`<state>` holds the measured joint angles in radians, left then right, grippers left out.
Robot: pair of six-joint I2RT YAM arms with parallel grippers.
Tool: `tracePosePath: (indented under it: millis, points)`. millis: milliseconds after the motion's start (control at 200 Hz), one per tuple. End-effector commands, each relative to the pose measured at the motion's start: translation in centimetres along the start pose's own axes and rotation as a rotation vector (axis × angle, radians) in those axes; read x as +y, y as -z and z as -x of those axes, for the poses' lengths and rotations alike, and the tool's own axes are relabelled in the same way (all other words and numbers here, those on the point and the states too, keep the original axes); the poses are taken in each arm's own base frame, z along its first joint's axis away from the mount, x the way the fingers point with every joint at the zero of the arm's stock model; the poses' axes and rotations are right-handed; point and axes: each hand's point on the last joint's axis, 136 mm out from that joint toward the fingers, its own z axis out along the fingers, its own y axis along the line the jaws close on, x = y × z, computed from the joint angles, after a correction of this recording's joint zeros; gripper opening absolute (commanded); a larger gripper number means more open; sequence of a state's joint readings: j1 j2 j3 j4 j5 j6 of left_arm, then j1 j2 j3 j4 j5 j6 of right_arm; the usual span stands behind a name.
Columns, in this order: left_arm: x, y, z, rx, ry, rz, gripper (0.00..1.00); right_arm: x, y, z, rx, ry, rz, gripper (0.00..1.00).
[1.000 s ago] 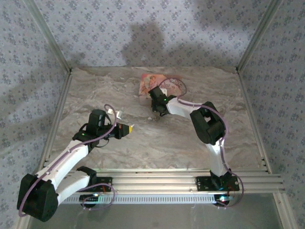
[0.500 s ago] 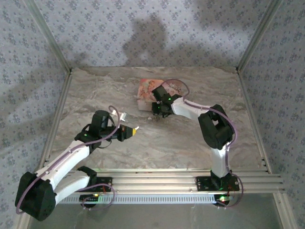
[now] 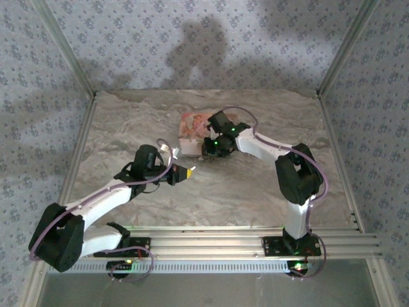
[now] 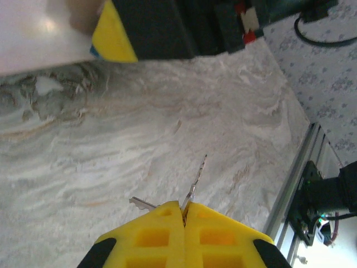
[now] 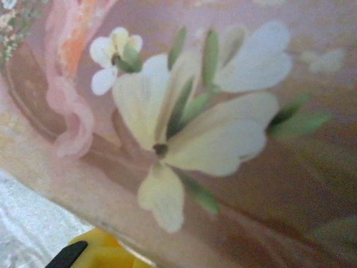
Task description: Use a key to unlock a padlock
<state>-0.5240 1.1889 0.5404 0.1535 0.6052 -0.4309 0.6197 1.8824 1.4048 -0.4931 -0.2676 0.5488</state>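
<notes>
My left gripper (image 3: pixel 186 171) is shut on a small silver key (image 4: pixel 196 177), whose blade sticks out past the yellow fingertips (image 4: pixel 167 223). A second key (image 4: pixel 140 202) pokes out sideways from the same grip. The gripper hovers just left of and below my right gripper (image 3: pixel 209 150). The right gripper holds the near edge of the flat pink box (image 3: pixel 192 125), and the box's flower print (image 5: pixel 223 139) lies close over one yellow finger (image 5: pixel 103 254). The padlock is hidden.
The marble tabletop (image 3: pixel 255 192) is bounded by patterned walls at the back and sides. A metal rail (image 3: pixel 223 236) runs along the near edge. The right gripper's yellow and black finger (image 4: pixel 114 42) hangs just above the left wrist camera's view of the key.
The right gripper and the pink box have shifted toward the near edge together. My left gripper, still holding the key, has moved right toward them.
</notes>
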Motion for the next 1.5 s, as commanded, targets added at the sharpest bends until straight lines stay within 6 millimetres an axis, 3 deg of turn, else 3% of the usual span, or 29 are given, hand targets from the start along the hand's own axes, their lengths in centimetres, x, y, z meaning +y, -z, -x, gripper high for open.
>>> tracePosePath:
  millis: [0, 260, 844, 1079, 1494]
  points:
    - [-1.2, -0.6, 2.2, -0.084, -0.073, -0.066, 0.0, 2.1, 2.8, 0.2, 0.011, -0.029, 0.118, 0.0]
    - [-0.3, -2.0, 2.7, -0.118, -0.096, -0.085, 0.0, 3.1, 4.9, 0.4, 0.027, -0.05, 0.206, 0.0]
    - [1.2, -1.2, 3.7, -0.175, -0.098, -0.118, 0.0, 7.0, 9.0, 1.1, 0.061, -0.09, 0.39, 0.0]
    - [0.7, -1.1, 3.7, -0.172, -0.094, -0.157, 0.0, 8.1, 10.7, 1.4, 0.07, -0.104, 0.456, 0.0]
    - [-0.3, -1.5, 4.5, -0.165, -0.082, -0.218, 0.0, 8.0, 10.7, 1.4, 0.055, -0.106, 0.459, 0.0]
